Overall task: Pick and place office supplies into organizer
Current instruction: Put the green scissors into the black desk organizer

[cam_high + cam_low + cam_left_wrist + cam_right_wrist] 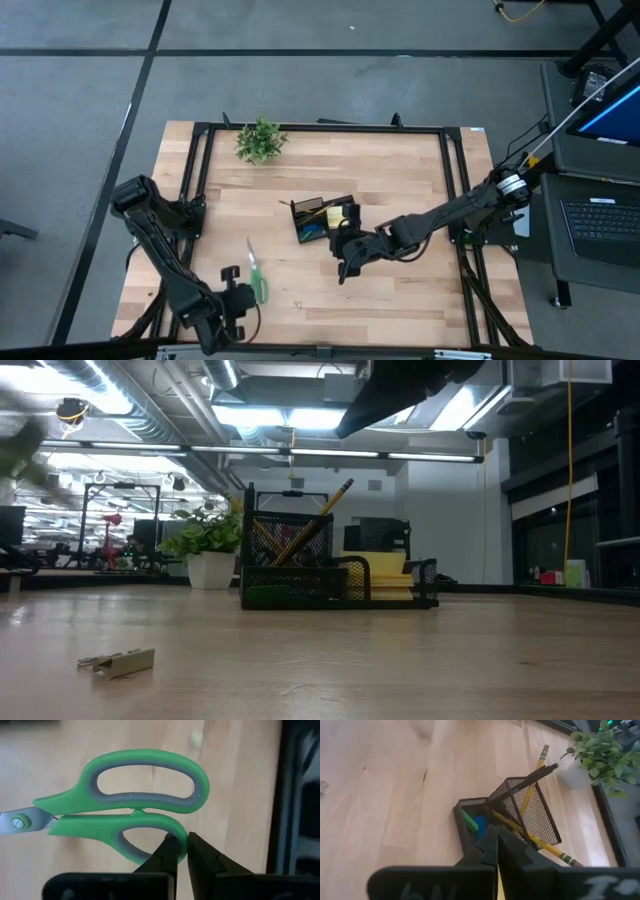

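Observation:
Green-handled scissors [125, 805] are held up over the table's front left [258, 278], blades pointing toward the far edge. My left gripper [182, 842] is shut on one handle loop [243, 292]. The black mesh organizer [322, 220] stands mid-table with pencils [540, 767] leaning in its tall section. A yellow sticky-note pad [385, 575] sits in it, and a blue block [481, 823] and a green piece [468, 820] lie in its low tray. My right gripper [345, 268] hovers shut and empty just on the near side of the organizer [496, 829]. My left gripper pinches the rounded end of the scissors' smaller handle loop [181, 834] between its two fingers, one finger [165, 851] inside the loop and the other outside. The fingers slant down onto it from the near side. The scissors are clear of the table.
A small potted plant [261, 140] stands at the far left of the table. A small pale metal piece [118, 660] lies on the wood near the front. A tiny pale bit [196, 739] lies beyond the scissors. Black frame rails [450, 180] border the table.

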{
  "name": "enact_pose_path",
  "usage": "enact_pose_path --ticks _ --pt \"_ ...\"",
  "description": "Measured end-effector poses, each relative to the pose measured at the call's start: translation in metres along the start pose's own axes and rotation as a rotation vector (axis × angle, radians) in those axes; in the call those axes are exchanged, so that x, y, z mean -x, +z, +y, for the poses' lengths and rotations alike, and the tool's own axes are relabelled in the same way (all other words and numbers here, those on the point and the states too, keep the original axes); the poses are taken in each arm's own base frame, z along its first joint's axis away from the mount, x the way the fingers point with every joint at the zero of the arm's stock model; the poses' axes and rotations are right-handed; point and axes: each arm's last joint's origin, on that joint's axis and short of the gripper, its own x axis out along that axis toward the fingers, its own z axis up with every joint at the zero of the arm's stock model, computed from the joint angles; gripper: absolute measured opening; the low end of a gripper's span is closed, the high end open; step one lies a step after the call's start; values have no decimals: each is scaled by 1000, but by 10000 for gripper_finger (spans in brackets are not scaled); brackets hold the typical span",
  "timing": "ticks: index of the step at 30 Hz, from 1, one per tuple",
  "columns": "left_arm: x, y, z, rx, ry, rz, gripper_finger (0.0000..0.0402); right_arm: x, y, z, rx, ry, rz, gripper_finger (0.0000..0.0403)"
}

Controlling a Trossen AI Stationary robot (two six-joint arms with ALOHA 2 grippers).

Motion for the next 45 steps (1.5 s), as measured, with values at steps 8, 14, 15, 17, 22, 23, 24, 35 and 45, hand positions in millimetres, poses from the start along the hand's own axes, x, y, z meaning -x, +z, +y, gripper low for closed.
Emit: enact_pose_path --ticks 8,14,15,17,22,23,24,35,45 --pt "36 26 6 -34 -31 -331 15 9 -9 9 54 -121 55 4" --pt "66 50 5 -10 -44 -623 15 17 -15 19 69 -130 89 4" --pt "69 53 4 0 -46 -655 15 18 -17 20 73 -143 94 4" --pt "73 59 3 35 -51 -707 15 22 -19 23 76 -172 99 4" --pt "68 67 0 118 -82 -763 15 29 -22 30 81 -201 98 4" --pt "63 68 0 126 -82 -770 15 30 -22 32 83 -198 96 4" --pt "59 68 0 133 -83 -778 15 31 -22 33 83 -194 93 4" --pt "29 96 15 250 -3 -990 14 41 -24 46 98 -188 65 4" --pt "21 115 53 315 -152 -1235 14 43 -26 48 93 -197 70 4"
